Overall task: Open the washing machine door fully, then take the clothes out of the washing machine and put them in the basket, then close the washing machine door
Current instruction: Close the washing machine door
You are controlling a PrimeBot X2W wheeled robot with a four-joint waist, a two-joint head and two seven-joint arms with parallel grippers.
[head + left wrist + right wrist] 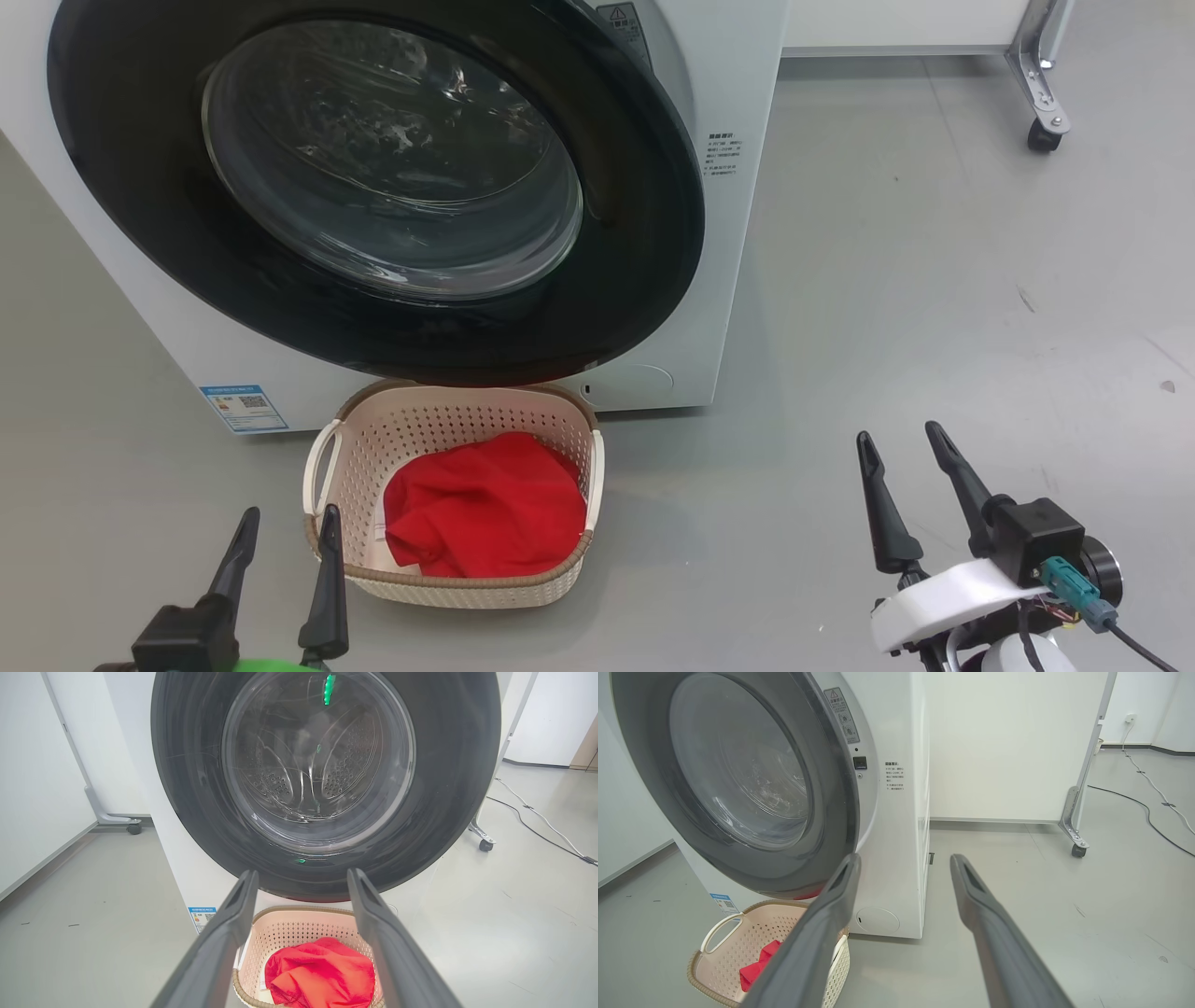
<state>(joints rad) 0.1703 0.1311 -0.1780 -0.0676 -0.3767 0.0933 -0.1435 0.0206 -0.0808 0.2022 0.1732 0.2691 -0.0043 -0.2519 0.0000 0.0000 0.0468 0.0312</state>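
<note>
Hovering just left of the basket, the left gripper has its two dark fingers spread wide and carries nothing, its inner finger close to the basket's left handle. Inside the basket the clothes lie as one red heap against the near wall, below the rim. Directly above and behind the basket, the washing machine door sits across the front of the washing machine but is still ajar, its right edge standing off the body. The drum seen through the glass in the left wrist view looks empty, so the task appears almost done. A thin red line shows along the door's lower edge in that view: reflection or trapped fabric, it is unclear. Well to the right of the basket, the right gripper is also spread wide and empty above bare floor. The likely risks are an unlatched door swinging back out over the basket, and the left fingers catching the handle and dragging the basket if that arm moves sideways.
</note>
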